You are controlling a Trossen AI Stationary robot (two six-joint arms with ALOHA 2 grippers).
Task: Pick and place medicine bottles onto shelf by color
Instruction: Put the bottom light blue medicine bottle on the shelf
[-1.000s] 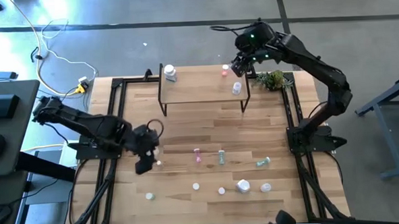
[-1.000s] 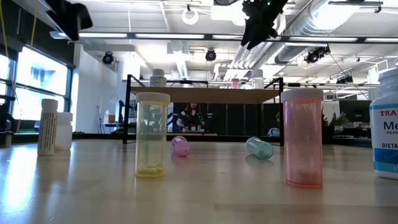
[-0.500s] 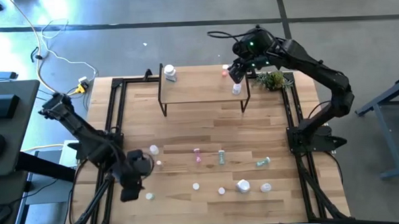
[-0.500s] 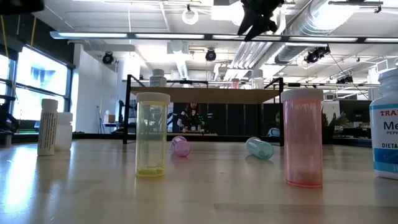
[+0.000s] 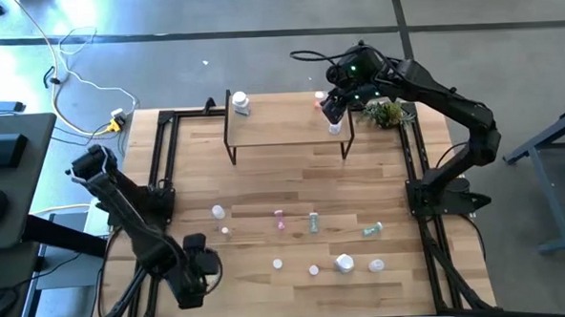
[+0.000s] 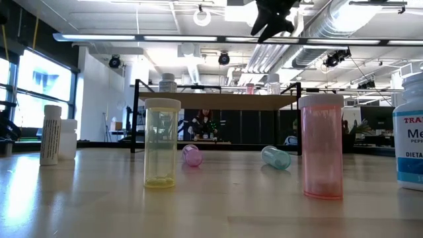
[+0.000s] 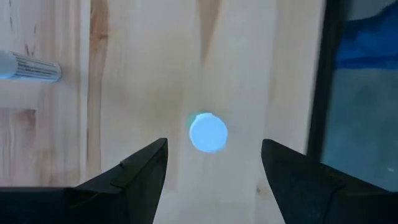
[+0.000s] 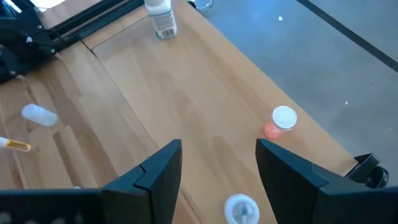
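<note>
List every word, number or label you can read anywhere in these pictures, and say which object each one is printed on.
"TRA", cut off by the picture's edge: on the white bottle at the far right of the low view.
"Me", cut off: the large line below it on the same label.
"PEPP" and "DIETA": smaller lines, only partly legible.
The white bottle on the shelf and the white stick-shaped bottle carry print too small to read.

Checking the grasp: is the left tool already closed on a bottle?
No; in the left wrist view the left tool is open above a white-capped bottle, not touching it.
</note>
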